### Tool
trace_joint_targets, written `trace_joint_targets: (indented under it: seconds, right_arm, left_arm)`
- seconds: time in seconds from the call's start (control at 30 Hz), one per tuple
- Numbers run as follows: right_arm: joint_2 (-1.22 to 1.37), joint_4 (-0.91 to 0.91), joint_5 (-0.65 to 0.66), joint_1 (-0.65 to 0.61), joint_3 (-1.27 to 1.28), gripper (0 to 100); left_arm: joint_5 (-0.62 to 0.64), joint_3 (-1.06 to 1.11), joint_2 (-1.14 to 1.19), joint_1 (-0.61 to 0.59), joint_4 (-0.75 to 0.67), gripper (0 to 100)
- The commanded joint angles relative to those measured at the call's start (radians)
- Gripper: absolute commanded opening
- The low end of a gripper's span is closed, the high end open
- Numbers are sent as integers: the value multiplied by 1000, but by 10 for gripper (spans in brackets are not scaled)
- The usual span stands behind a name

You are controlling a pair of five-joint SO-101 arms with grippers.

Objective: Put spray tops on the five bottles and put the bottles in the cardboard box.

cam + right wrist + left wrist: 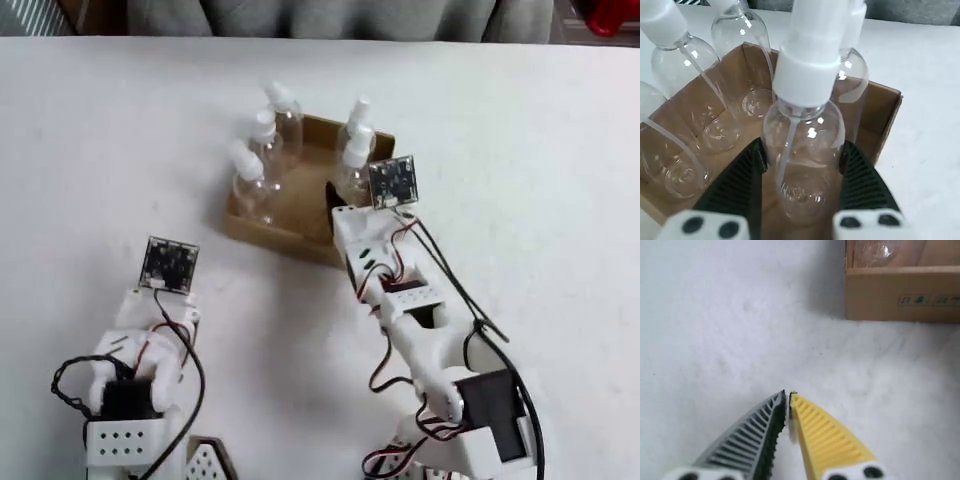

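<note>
A clear bottle point(805, 125) with a white spray top point(807, 75) stands upright at one end of the cardboard box point(885, 115), beside four other capped bottles point(735, 45). The right gripper point(802, 152) holds it, fingers point(735, 185) pressed to its two sides. The left gripper point(788, 396) hangs low over the white counter point(715, 315) near the box, fingers closed together on nothing.

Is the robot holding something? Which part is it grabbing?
The right gripper holds a bottle with a spray top by its clear body, one of the fingers on each side. The left gripper holds nothing.
</note>
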Motion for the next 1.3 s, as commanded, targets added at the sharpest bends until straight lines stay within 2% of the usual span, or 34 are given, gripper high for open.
trace_joint_targets:
  seconds: [0.0, 1.0, 1.27]
  right_arm:
    - [-2, -19, 9, 2, -35, 15]
    - [8, -58, 9, -8, -35, 25]
    - [8, -56, 9, -8, -35, 186]
  left_arm:
    - [-6, -3, -4, 5, -3, 20]
    - [-6, -3, -5, 5, -3, 20]
    - [-6, -3, -5, 5, -3, 20]
